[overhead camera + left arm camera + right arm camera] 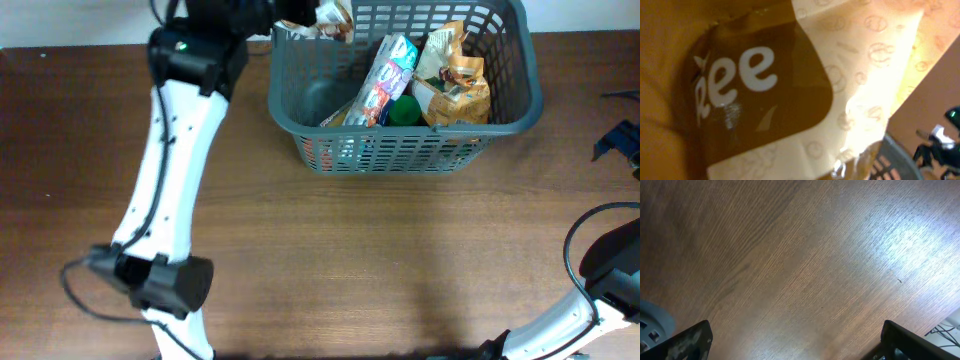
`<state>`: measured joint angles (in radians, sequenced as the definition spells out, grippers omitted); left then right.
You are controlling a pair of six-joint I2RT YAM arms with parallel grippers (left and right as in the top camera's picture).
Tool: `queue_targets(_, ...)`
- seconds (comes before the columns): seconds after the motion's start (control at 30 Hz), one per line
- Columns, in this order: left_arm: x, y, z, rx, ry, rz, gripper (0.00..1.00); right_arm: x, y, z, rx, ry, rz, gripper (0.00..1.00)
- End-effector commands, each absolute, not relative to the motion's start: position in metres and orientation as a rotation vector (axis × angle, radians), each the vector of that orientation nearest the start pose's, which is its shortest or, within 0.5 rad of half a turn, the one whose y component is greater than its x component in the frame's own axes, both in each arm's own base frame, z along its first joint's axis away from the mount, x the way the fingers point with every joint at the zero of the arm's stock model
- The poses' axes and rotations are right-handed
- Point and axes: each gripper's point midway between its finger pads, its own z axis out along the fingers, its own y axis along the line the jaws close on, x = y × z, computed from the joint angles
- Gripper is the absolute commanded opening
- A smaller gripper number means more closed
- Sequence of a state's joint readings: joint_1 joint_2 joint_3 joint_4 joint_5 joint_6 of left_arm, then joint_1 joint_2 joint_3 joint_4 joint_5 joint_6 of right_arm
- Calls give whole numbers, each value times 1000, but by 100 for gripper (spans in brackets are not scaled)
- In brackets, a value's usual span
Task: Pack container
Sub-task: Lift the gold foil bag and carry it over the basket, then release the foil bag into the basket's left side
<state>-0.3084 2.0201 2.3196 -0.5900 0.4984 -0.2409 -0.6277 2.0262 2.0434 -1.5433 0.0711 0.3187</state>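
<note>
A brown wood-grain desk [350,250] spreads wide, with a pale glare of light on it in the right wrist view. Thin cables [951,325] trail just past its edge.

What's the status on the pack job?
Left pincer at container's far-left corner, jaws hidden by snack bag. Right pincer open over table. Container part-filled; nothing blocking it.

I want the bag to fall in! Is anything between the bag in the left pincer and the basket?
Nothing visible. The snack bag hangs over the basket's far left corner; the floor there looks bare, and the other packets lie further right.
</note>
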Motion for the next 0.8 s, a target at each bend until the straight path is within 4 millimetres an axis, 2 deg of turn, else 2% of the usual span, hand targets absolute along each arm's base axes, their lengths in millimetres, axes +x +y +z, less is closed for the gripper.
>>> queue_targets(0.0,518,-269,392,509,1894,-874,2,307,-240,170,1437,2756,-132,99)
queue_targets(0.17,521,-289,345,550,1999,-867,2,307,-240,170,1437,2756,-132,99)
queue_targets(0.3,522,-296,317,566,2069,-802,2,307,-240,170,1437,2756,-132,99)
queue_targets(0.33,522,-296,312,571,2081,-781,7,307,-240,170,1437,2756,-132,99)
queue_targets(0.43,523,-295,300,561,2121,-741,59,307,-240,170,1437,2756,-132,99)
queue_targets(0.47,522,-295,300,566,2122,-740,95,307,-240,170,1437,2756,-132,99)
queue_targets(0.5,523,-295,300,565,2122,-739,99,307,-240,170,1437,2756,-132,99)
queue_targets(0.77,529,-282,308,539,2109,-727,99,307,-240,170,1437,2756,-132,99)
